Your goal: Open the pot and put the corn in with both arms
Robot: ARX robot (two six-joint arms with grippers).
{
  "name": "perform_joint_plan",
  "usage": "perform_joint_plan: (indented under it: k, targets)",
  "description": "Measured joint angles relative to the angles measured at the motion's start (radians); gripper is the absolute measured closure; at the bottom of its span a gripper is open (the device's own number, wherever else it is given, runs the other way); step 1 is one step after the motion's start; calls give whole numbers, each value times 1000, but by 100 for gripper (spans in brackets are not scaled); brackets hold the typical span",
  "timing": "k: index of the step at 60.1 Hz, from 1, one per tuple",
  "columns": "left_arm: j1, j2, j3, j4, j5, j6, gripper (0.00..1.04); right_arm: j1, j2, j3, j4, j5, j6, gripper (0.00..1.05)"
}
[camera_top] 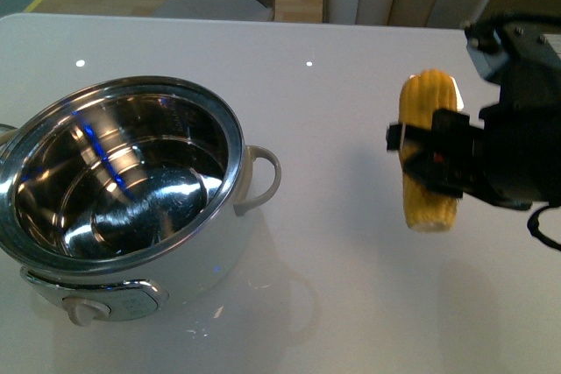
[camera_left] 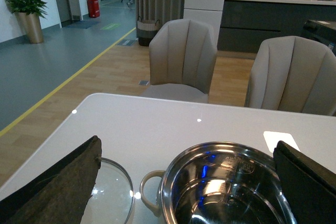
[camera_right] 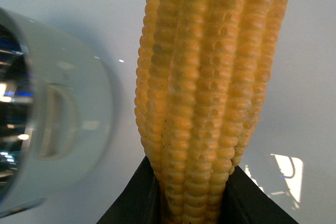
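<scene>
The pot (camera_top: 219, 251) stands open at the front left of the table, its steel inside empty and its knob (camera_top: 85, 311) facing me. My right gripper (camera_top: 429, 159) is shut on the corn (camera_top: 427, 98) and holds it upright above the table, to the right of the pot and apart from it. In the right wrist view the corn (camera_right: 210, 77) fills the middle between the black fingers (camera_right: 131, 198), with the pot's white wall (camera_right: 63, 119) beside it. My left gripper (camera_left: 187, 142) is open and empty, back from the pot. It is out of the front view.
A glass lid (camera_left: 113, 192) lies flat on the white table (camera_top: 333, 286) beside the pot's looped handle (camera_left: 147, 190). Two beige chairs (camera_left: 184, 56) (camera_left: 294, 72) stand beyond the table's far edge.
</scene>
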Motion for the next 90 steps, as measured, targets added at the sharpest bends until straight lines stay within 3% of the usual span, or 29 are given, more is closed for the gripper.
perform_joint_plan:
  k: [24,43,90]
  targets:
    - [0,0,0,0,0,0,7,208,53,274,-30,-133,212,89]
    - [0,0,0,0,0,0,7,237,188,376,-21,-185,334,89]
    - [0,0,0,0,0,0,7,310,439,532,-100,-280,389,90]
